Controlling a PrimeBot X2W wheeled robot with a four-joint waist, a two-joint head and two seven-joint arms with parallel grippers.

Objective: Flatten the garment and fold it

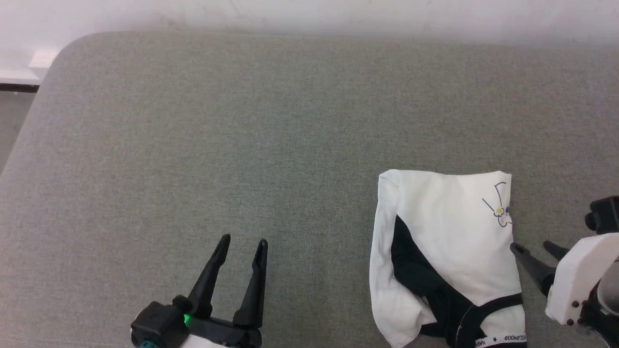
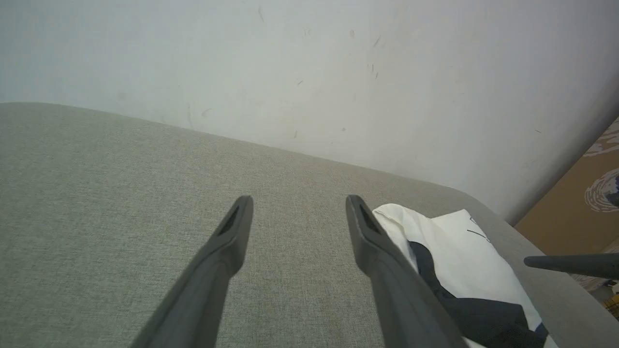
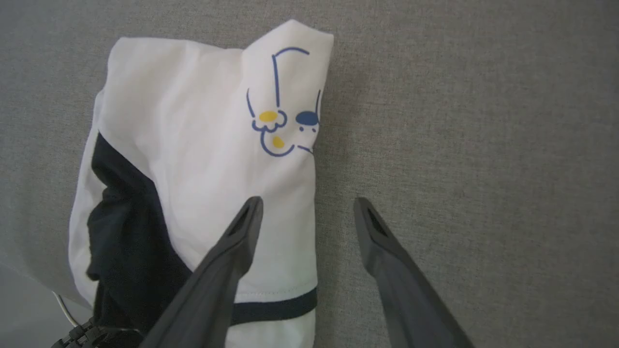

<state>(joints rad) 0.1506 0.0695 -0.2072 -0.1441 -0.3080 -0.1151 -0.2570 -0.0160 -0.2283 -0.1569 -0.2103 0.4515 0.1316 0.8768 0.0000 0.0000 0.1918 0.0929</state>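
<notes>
Garment [image 1: 454, 232] just left of spread right gripper [image 1: 531, 245], fingertip [image 3: 249, 212] over its edge

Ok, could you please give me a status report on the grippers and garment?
Left gripper open, right gripper open, both empty. Garment folded on grey cushion. Nothing obstructing.

L arm [image 1: 162, 329] lower-left, jaws open; R arm [image 1: 578, 278] lower-right, jaws open.
</notes>
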